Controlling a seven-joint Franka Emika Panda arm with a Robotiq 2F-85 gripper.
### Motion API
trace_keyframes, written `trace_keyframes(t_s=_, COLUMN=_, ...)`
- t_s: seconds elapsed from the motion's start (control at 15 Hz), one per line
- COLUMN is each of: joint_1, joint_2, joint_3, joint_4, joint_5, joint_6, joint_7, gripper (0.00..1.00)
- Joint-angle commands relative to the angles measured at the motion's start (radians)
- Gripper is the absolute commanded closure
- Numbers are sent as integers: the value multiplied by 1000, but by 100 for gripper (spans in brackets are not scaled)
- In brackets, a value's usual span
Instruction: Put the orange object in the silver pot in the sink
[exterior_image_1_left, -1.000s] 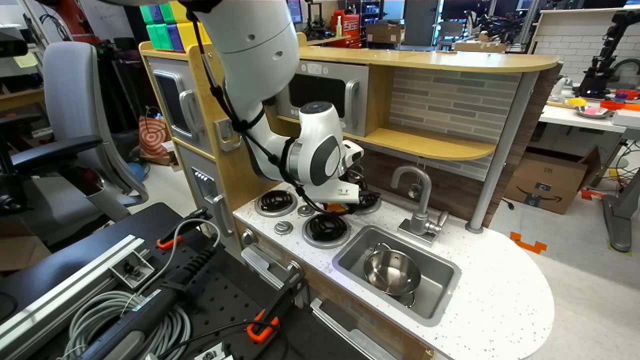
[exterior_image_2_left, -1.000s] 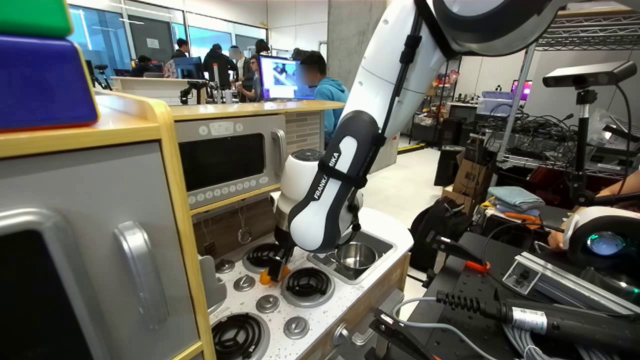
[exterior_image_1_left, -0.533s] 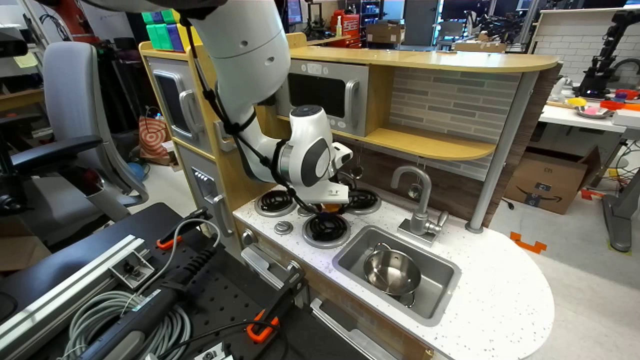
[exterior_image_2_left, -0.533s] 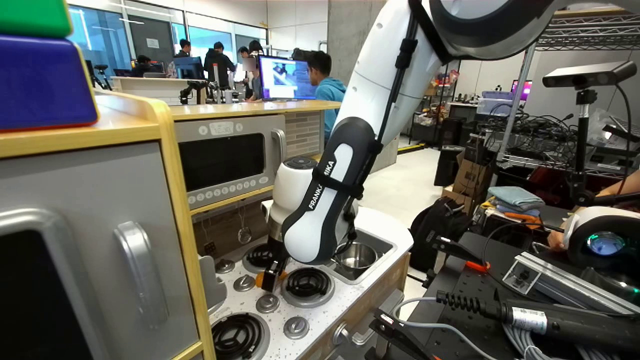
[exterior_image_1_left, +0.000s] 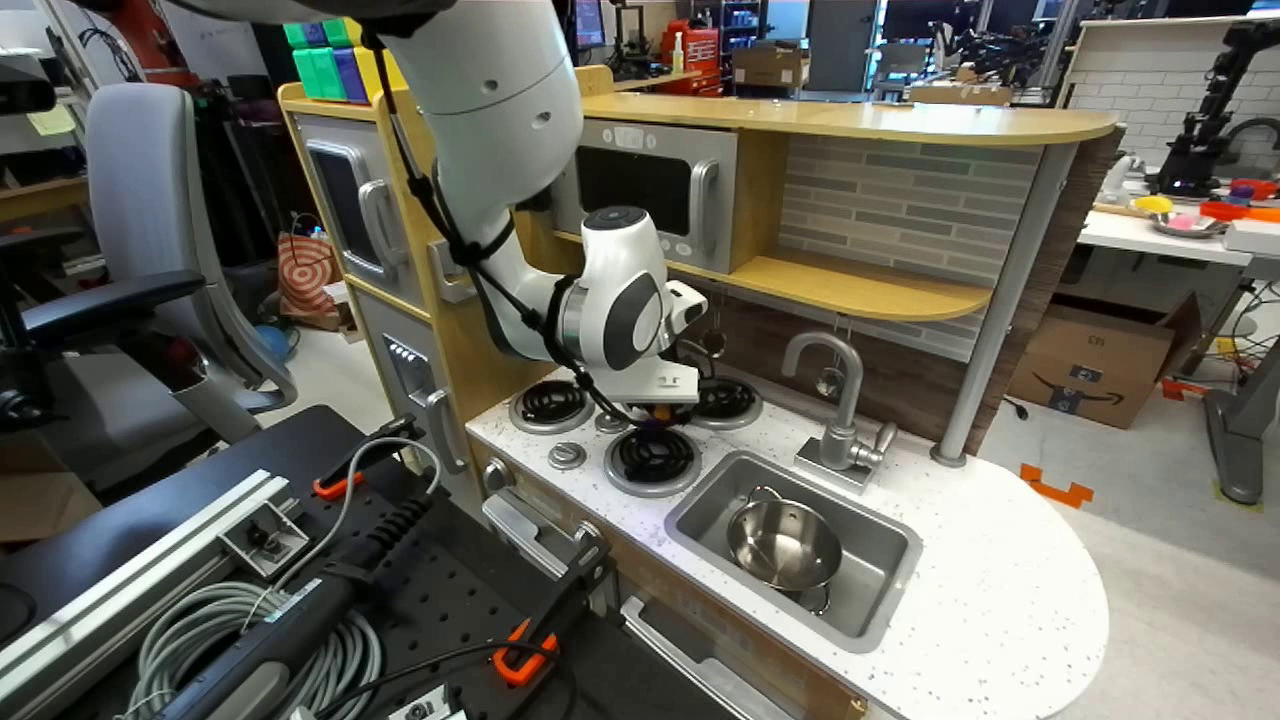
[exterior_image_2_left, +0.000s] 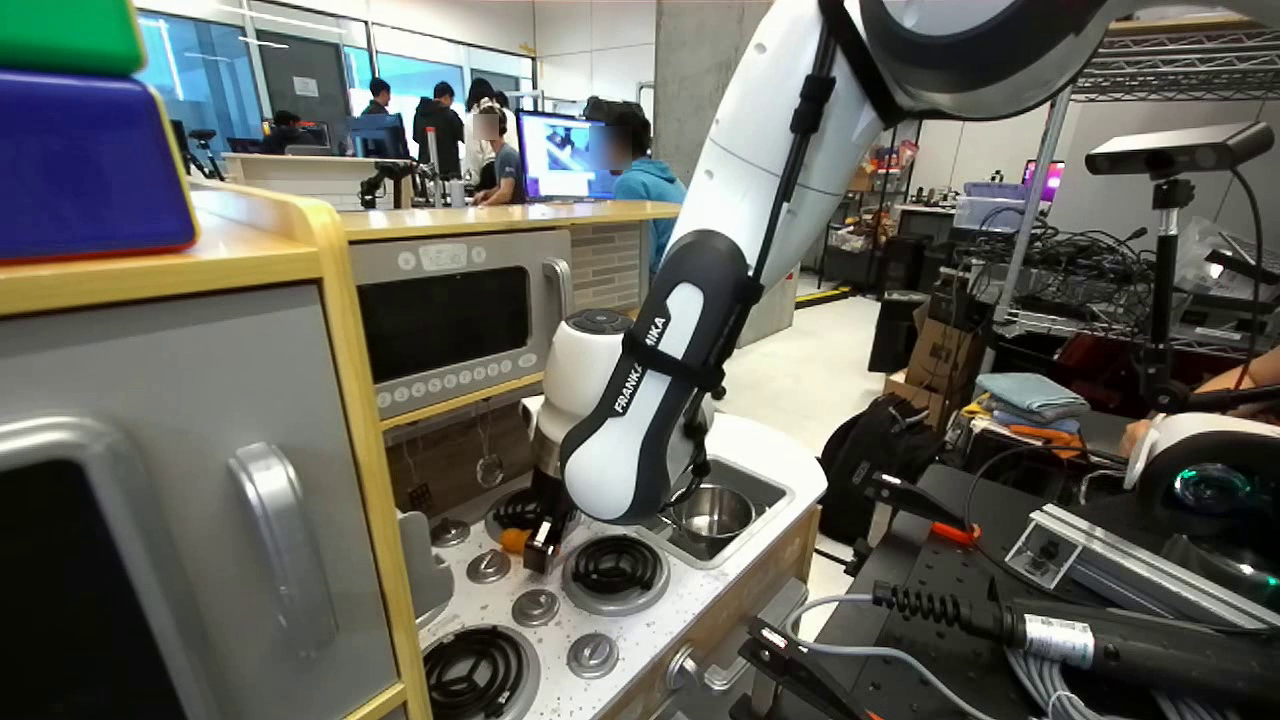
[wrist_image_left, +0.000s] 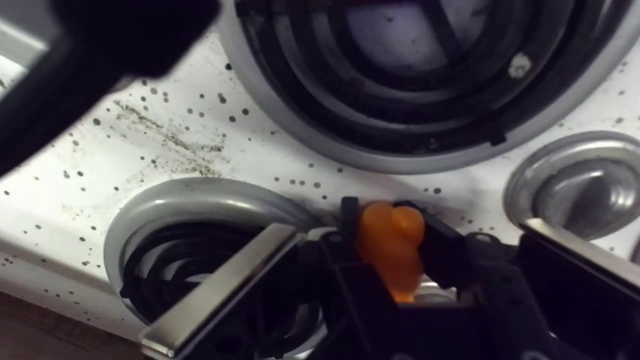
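Note:
The orange object (wrist_image_left: 387, 245), small and rounded with lobes at one end, is pinched between the black fingers of my gripper (wrist_image_left: 381, 212) in the wrist view. The grip is low over the stove top, among the burners. In an exterior view only a bit of the orange object (exterior_image_2_left: 514, 541) shows beside the dark fingertips. The shiny silver pot (exterior_image_1_left: 785, 548) with two loop handles stands inside the grey sink (exterior_image_1_left: 885, 605). Its inside looks bare. Part of the pot (exterior_image_2_left: 715, 515) is visible past the arm in an exterior view.
Black coil burners (exterior_image_1_left: 653, 460) and metal knobs (exterior_image_2_left: 535, 606) surround the gripper. A curved faucet (exterior_image_1_left: 850, 390) rises behind the sink. The microwave (exterior_image_2_left: 460, 320) and a wooden shelf (exterior_image_1_left: 860, 285) overhang the back of the counter.
The arm has shifted slightly away from the sink and a little lower, then come nearly to rest. The gripper has shut on the orange object.

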Motion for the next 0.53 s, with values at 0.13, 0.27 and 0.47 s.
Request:
trace_keyframes(t_s=0.13, joint_1=-88, joint_2=-76, joint_3=84, joint_4=-102, joint_5=15, joint_6=-2, joint_7=-27, gripper=94)
trace_keyframes(t_s=0.27, joint_1=-129, joint_2=-123, joint_3=110, joint_4=-173, joint_5=18, joint_6=12, joint_7=-29, gripper=94)
trace_keyframes(t_s=0.47, joint_1=-191, joint_2=-209, joint_3=126, joint_4=-285, joint_5=32, joint_6=4, joint_7=-20, gripper=94)
